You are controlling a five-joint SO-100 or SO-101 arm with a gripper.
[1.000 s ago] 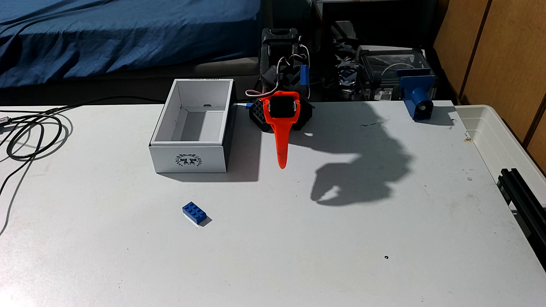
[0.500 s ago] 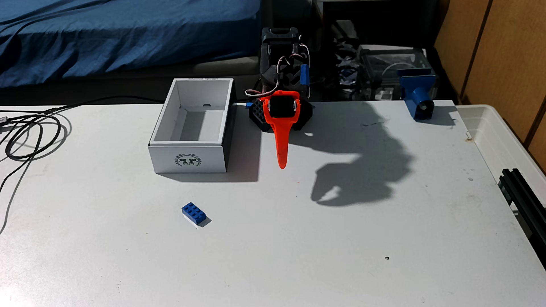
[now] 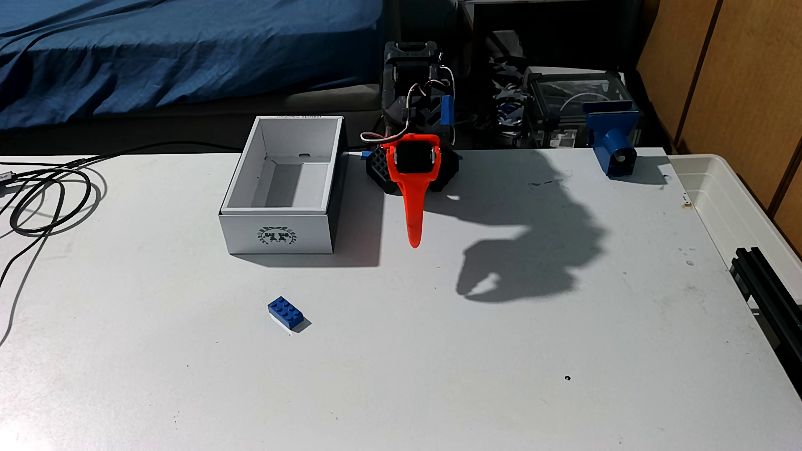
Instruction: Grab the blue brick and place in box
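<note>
In the fixed view, the blue brick lies flat on the white table, studs up, straight in front of the box. The box is white cardboard with tall walls, a dark wreath emblem on its near side and nothing inside. My gripper hangs to the right of the box, folded back near the arm's base, its orange finger pointing down at the table. It is far from the brick. The orange finger hides the other one; their shadow shows the tips nearly together, holding nothing.
Black cables coil at the table's left edge. A blue printed mount stands at the back right, beside a shallow translucent bin. A black rail sits at the right edge. Blue bedding lies behind the table.
</note>
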